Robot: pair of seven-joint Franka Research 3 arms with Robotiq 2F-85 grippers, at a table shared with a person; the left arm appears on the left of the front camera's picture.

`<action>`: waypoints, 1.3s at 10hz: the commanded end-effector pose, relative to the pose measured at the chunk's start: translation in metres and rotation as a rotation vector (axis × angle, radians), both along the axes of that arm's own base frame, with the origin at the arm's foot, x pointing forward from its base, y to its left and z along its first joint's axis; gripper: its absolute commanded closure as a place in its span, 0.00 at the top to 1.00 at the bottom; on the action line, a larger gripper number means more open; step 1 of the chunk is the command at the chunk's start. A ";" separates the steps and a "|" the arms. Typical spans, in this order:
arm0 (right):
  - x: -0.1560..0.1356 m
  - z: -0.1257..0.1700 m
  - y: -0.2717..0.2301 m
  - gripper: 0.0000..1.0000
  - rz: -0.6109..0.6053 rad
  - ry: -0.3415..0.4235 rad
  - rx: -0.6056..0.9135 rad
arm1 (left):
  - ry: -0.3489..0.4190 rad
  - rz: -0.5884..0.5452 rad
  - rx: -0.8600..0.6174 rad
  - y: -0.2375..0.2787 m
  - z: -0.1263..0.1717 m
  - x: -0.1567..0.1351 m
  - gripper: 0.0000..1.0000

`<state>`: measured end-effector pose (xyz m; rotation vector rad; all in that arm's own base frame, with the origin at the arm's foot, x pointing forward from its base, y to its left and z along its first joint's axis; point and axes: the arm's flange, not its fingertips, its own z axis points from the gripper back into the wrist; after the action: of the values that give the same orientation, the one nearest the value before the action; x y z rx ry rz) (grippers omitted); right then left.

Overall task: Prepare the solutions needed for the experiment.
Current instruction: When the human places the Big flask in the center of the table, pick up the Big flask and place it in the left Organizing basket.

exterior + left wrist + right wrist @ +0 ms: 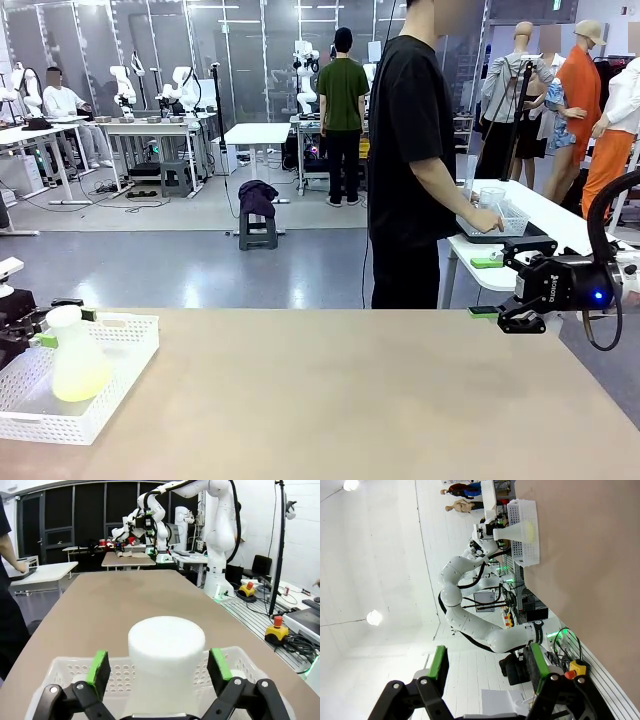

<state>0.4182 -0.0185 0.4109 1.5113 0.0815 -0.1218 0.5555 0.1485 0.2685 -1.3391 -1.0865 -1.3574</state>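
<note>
- Surface (340, 400): tan, wide, bare across its middle and right.
- Basket (120, 375): white, perforated, at the surface's near left corner; its far wall shows in the left wrist view (240, 662).
- Flask (72, 355): whitish plastic, conical, upright inside the basket; its white cap (166, 640) stands between the left tool's pads.
- Solutions (80, 383): pale yellow-green liquid, a shallow layer in the flask's bottom; also seen from the right wrist view (530, 530).
- Left tool (160, 666): jaws apart, one green pad (98, 667) on each side of the flask's neck, a gap on both sides, not clamped. In the front view it sits at the left edge (40, 325).
- Right tool (487, 287): at the surface's far right edge, pointing left, jaws apart, empty; green pads (439, 662) with nothing between them.
- Person (410, 160): black shirt, beyond the far edge, turned toward a white side table (560, 225), one hand (487, 220) at a clear container (495, 212) on a dark tray there.
- Nothing lies between the basket and the right tool.
</note>
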 end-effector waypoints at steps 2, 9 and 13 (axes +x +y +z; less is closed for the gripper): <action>0.000 0.002 0.000 0.80 0.008 -0.002 0.002 | -0.014 -0.050 -0.003 -0.003 0.003 -0.003 1.00; 0.000 0.002 0.000 0.80 0.008 -0.002 0.002 | 0.027 -0.065 0.028 0.018 0.003 0.001 1.00; 0.000 0.002 0.000 0.80 0.008 -0.002 0.002 | 0.070 0.038 -0.030 0.086 0.013 0.004 1.00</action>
<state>0.4182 -0.0185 0.4110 1.5113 0.0814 -0.1219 0.5465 0.2262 0.2770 -1.3275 -1.0585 -1.3150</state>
